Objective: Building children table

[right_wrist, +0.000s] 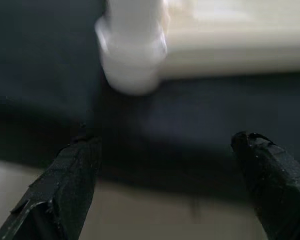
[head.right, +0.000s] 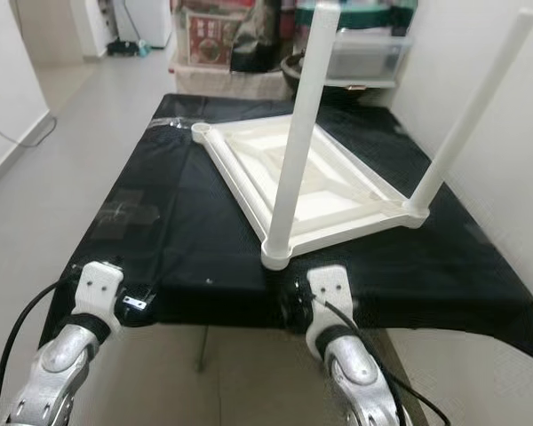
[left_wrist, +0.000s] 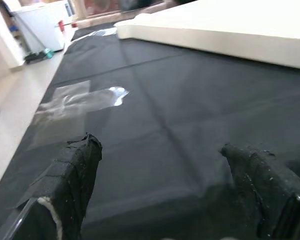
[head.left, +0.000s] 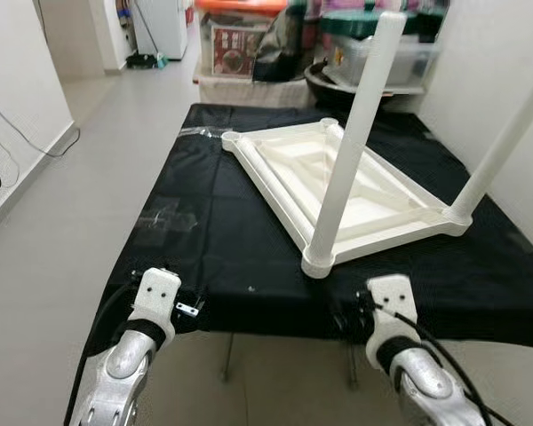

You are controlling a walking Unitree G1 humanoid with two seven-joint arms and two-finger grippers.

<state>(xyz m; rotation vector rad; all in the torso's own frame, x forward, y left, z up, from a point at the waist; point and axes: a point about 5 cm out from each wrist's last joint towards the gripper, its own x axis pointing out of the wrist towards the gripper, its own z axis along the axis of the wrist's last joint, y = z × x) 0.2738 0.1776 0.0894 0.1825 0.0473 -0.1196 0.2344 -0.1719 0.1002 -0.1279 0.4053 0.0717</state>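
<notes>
A white children's table (head.left: pixel 338 191) lies upside down on a work table covered with a black cloth (head.left: pixel 213 240). Its underside frame faces up and sits at an angle to the cloth's edges. Two white legs stand upright in it: the near leg (head.left: pixel 351 146) rises from the corner socket closest to me, and the second leg (head.left: pixel 506 142) rises from the corner at my right, close to the wall. The far corner socket (head.left: pixel 230 138) at my left has no leg in it, and neither does the one next to it (head.left: pixel 329 124).

My left gripper (left_wrist: pixel 165 195) is at the near edge of the cloth, on my left side, well apart from the white frame. Its two black fingers (left_wrist: pixel 75 175) are spread wide with nothing between them; they point across the cloth towards a patch of clear tape (left_wrist: pixel 80 102) and the long side of the frame beyond.

My right gripper (right_wrist: pixel 170 190) is at the near edge of the cloth too, just in front of the corner that carries the near leg. Its fingers (right_wrist: pixel 270 185) are also spread wide and grip nothing. The base of the near leg lies ahead of them, near but not touching.

Behind the work table, storage boxes (head.left: pixel 240 40) and a clear lidded bin (head.left: pixel 382 49) stand against the back of the room. A grey floor (head.left: pixel 80 204) runs along my left.
</notes>
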